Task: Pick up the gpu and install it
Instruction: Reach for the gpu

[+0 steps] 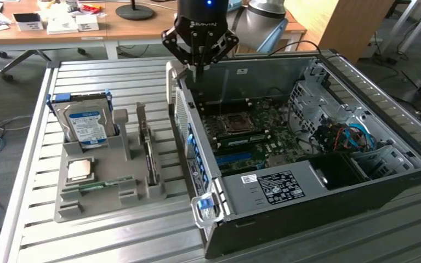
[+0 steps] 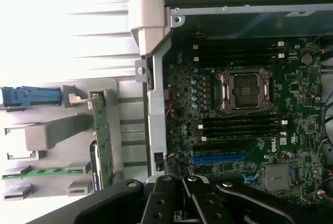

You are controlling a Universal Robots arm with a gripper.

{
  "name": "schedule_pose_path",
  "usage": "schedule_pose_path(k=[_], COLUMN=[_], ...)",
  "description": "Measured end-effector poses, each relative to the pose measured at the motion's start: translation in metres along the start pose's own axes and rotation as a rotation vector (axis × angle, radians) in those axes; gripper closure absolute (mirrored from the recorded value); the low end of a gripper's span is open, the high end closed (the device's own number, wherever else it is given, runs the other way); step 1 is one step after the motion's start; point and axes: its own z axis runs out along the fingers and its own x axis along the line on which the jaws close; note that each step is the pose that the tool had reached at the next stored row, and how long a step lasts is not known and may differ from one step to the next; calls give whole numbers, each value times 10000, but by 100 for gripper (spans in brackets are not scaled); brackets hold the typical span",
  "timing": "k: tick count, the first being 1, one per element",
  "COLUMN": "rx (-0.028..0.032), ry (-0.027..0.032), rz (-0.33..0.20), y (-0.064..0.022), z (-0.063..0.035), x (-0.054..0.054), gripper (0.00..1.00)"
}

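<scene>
The gpu is a thin card standing on edge in a slot of the grey holder tray, its metal bracket at the far end. The wrist view looks down on the gpu as a narrow green edge. My gripper hangs above the back corner of the open computer case, to the exterior view's right of the tray and apart from the card. The fingers are together and nothing is between them. Below lies the motherboard with a blue expansion slot.
The tray also holds a blue-labelled hard drive, a processor chip and a green RAM stick. Both the tray and the case sit on a slatted metal table. Inside the case are a processor socket, cables and drive cages.
</scene>
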Motion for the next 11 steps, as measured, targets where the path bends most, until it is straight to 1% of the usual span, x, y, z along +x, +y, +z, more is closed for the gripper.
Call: schedule_pose_path(k=[6, 11], rx=[-1, 0], ry=[-8, -10], rz=[1, 1], y=[-14, -24], z=[-5, -9], x=[191, 322], gripper=[89, 89])
